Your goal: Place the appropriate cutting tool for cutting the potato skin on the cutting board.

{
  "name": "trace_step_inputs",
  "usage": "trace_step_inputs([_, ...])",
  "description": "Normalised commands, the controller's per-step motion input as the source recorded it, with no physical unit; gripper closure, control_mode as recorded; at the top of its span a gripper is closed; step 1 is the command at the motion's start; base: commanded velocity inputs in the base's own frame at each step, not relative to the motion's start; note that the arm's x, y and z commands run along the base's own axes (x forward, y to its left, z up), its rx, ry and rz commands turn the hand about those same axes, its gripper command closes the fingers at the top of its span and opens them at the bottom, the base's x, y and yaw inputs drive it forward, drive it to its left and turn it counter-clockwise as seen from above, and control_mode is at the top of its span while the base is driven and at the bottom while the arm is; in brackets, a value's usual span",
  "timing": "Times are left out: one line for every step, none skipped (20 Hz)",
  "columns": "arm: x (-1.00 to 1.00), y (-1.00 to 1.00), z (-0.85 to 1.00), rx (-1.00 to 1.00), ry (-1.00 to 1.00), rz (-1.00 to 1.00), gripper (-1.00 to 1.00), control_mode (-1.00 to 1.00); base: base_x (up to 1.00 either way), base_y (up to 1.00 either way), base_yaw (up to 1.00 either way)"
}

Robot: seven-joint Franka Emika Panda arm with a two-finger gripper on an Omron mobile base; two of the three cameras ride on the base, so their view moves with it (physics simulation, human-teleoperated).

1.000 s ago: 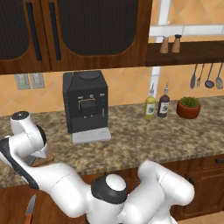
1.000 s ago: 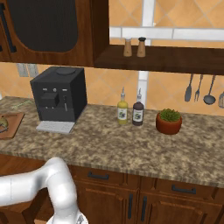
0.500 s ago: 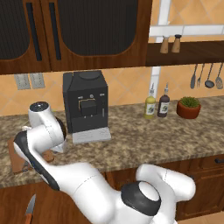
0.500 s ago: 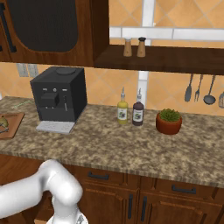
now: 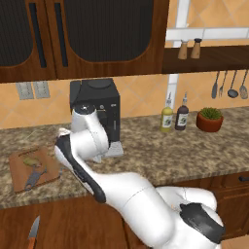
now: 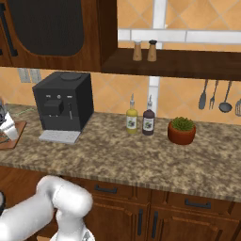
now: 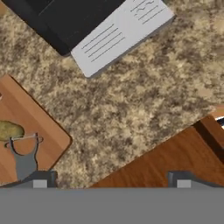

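Peeler (image 5: 35, 177) lying flat on the cutting board (image 5: 19, 176), forked head toward the potato (image 5: 31, 161), probably just touching it, hard to tell at this size. Same layout in hand view: peeler (image 7: 25, 155), potato (image 7: 9, 130), board (image 7: 41, 127). Gripper (image 7: 111, 183) with fingers spread apart, nothing between them, above the granite counter (image 7: 144, 96) beside the board. Coffee machine (image 5: 95, 111) behind the arm. Orange-handled knife (image 5: 33, 234) down by the cabinet fronts.

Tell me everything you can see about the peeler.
The peeler is small and all grey, metal by its look, with a slim handle and a wider forked head. It lies flat on the reddish-brown cutting board, its head next to the yellowish potato. In the hand view nothing grips it.
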Motion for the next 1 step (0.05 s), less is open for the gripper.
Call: trace_step_inputs([0.00,-1.00,0.19,0.10,-0.04,-0.06,-1.00,-1.00,0.00,0.00,0.00])
